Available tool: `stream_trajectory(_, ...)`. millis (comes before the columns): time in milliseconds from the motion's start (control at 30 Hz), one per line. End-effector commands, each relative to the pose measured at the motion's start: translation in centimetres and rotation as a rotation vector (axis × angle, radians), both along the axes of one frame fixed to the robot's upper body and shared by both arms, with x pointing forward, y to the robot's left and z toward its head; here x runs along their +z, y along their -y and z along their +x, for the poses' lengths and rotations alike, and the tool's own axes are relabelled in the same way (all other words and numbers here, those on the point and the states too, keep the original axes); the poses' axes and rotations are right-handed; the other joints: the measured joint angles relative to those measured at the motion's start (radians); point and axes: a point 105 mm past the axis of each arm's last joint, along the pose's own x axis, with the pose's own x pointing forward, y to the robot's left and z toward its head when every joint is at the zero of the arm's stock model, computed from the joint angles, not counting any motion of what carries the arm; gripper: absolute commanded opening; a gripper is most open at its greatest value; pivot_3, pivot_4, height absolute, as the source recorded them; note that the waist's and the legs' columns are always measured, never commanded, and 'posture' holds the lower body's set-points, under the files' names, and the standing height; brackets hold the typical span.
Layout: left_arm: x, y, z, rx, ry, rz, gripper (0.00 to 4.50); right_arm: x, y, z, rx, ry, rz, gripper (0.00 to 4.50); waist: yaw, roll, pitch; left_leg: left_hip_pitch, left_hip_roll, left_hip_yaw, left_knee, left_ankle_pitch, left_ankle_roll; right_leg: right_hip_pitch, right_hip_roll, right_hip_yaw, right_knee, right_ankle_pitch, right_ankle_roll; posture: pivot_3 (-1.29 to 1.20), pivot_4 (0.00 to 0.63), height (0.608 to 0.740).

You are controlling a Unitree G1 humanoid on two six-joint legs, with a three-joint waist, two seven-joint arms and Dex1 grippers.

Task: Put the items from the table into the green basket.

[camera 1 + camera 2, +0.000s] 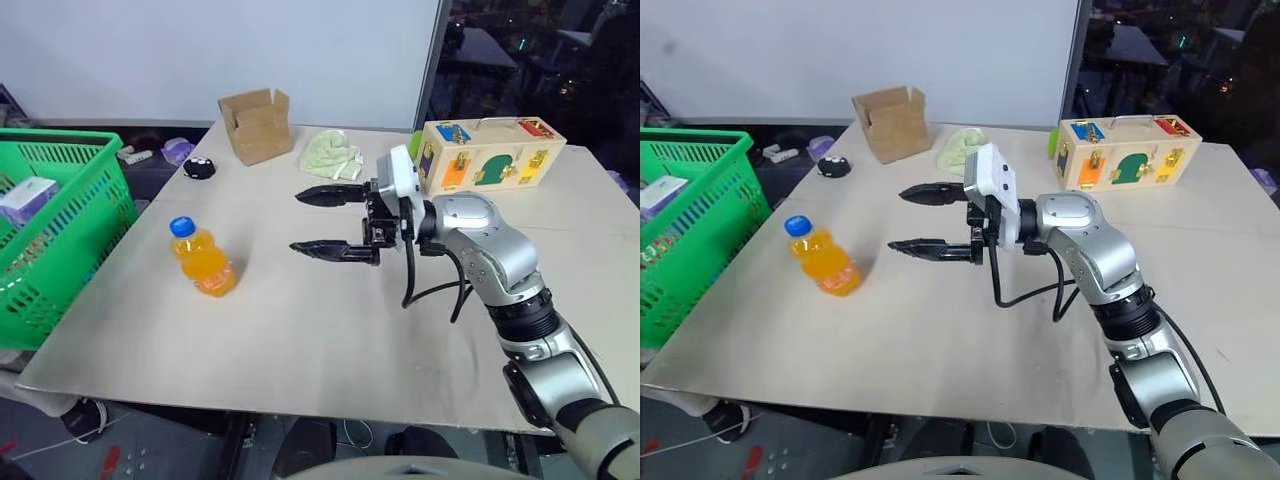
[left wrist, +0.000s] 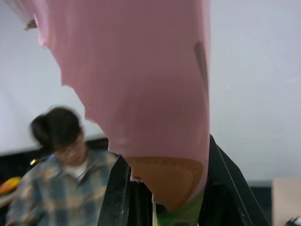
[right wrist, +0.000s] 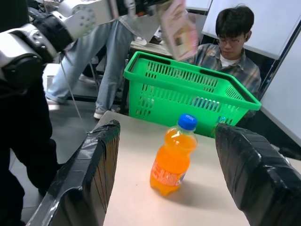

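1. The right arm (image 1: 500,270) reaches in from the near right over the table (image 1: 300,340), its forearm bent toward the left.
2. The right gripper (image 1: 325,222) points level to the left, above the middle of the table; its two black fingers stand wide apart, one above the other, and hold nothing.
3. The bottle (image 1: 203,258) of orange drink with a blue cap stands upright on the left part of the table, left of the right gripper and apart from it. In the right wrist view it shows between the two fingers but further off, touching neither. Its label cannot be read.
4. The left gripper (image 2: 162,188) is closed on the pink package (image 2: 141,84), which rises up between its fingers. In the right wrist view the package hangs above the green basket (image 3: 188,89), carried by the left arm. Its print is too blurred to read.
5. The basket stands off the left edge of the table, with a small pale box (image 1: 27,197) inside.
6. On the far part of the table lie a cardboard box (image 1: 256,125), a pale green cloth (image 1: 332,155), a wooden latch box (image 1: 490,152) and a small black thing (image 1: 199,169).
7. A person in a plaid shirt (image 3: 230,52) sits beyond the basket.
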Motion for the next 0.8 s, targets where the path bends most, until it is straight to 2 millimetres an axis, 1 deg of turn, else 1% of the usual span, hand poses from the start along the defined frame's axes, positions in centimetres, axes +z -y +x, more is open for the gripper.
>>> stream_trajectory(33,1.6,-0.2,-1.3,-0.011,0.028,0.047,0.91,2.3,-0.4,0.3,-0.042,0.057,0.044,3.41,0.008,0.000,0.000,0.000,0.000,0.000,0.000,0.000,0.000,0.000,0.000,0.000,0.000,-0.001,-0.001,0.37,0.000,0.740)
stream_trajectory(133,0.9,-1.4,-1.2,-0.015,-0.013,0.021,0.91,3.2,-1.0,0.2,-0.066,0.041,0.066,3.41,0.025,-0.001,-0.001,-0.001,0.001,0.001,-0.001,0.000,-0.001,-0.001,-0.001,-0.003,0.000,-0.001,-0.002,0.36,0.000,0.740)
stream_trajectory(267,0.2,-2.7,-0.9,-0.008,-0.044,-0.011,0.91,3.6,-1.1,0.0,-0.076,0.030,0.078,3.41,0.032,-0.002,-0.001,-0.002,0.002,0.005,-0.002,-0.001,-0.001,-0.001,-0.004,-0.008,-0.001,-0.002,-0.002,0.35,0.000,0.740)
stream_trajectory(367,-0.9,-3.7,0.0,-0.015,-0.083,-0.044,0.91,4.4,-1.0,-0.1,-0.080,0.014,0.109,3.41,0.034,-0.003,-0.002,-0.003,0.003,0.008,-0.002,-0.001,-0.001,-0.001,-0.006,-0.013,-0.001,-0.002,-0.002,0.33,0.000,0.740)
stream_trajectory(500,-2.5,-4.1,1.8,-0.043,-0.133,-0.083,0.91,5.6,-1.2,-0.4,-0.093,-0.006,0.139,3.41,0.031,-0.003,-0.002,-0.004,0.003,0.011,-0.002,-0.001,-0.001,-0.001,-0.004,-0.017,-0.001,-0.002,-0.002,0.30,0.000,0.740)
stream_trajectory(600,-3.0,-4.4,2.2,-0.054,-0.138,-0.114,0.91,6.0,-1.2,-0.3,-0.110,-0.022,0.147,3.41,0.024,-0.005,-0.003,-0.004,0.002,0.012,-0.002,0.000,-0.001,-0.001,-0.003,-0.018,-0.001,-0.001,-0.001,0.29,0.000,0.740)
stream_trajectory(633,-3.3,-4.4,2.3,-0.068,-0.144,-0.127,1.22,6.2,-1.2,-0.3,-0.113,-0.020,0.148,3.45,0.020,-0.006,-0.004,-0.004,0.002,0.012,-0.002,0.000,-0.001,-0.001,-0.003,-0.019,-0.001,0.000,0.000,0.29,0.000,0.740)
stream_trajectory(667,-3.5,-4.6,2.2,-0.067,-0.146,-0.144,1.40,6.6,-1.2,-0.3,-0.120,-0.021,0.161,3.47,0.016,-0.007,-0.004,-0.004,0.002,0.012,-0.002,0.000,0.000,-0.001,-0.003,-0.020,-0.001,0.000,0.000,0.29,0.000,0.740)
stream_trajectory(700,-3.9,-4.9,1.9,-0.061,-0.148,-0.165,1.82,7.0,-1.1,-0.4,-0.121,-0.024,0.177,3.47,0.010,-0.007,-0.004,-0.004,0.003,0.013,-0.002,0.001,0.002,-0.001,-0.003,-0.020,-0.001,0.000,0.000,0.28,0.000,0.740)
stream_trajectory(800,-4.7,-5.4,1.4,-0.050,-0.165,-0.204,3.07,7.7,-1.0,-0.6,-0.112,-0.035,0.209,3.47,-0.006,-0.007,-0.004,-0.004,0.005,0.012,-0.002,0.001,0.002,-0.001,-0.004,-0.021,-0.001,0.000,0.000,0.28,0.000,0.740)
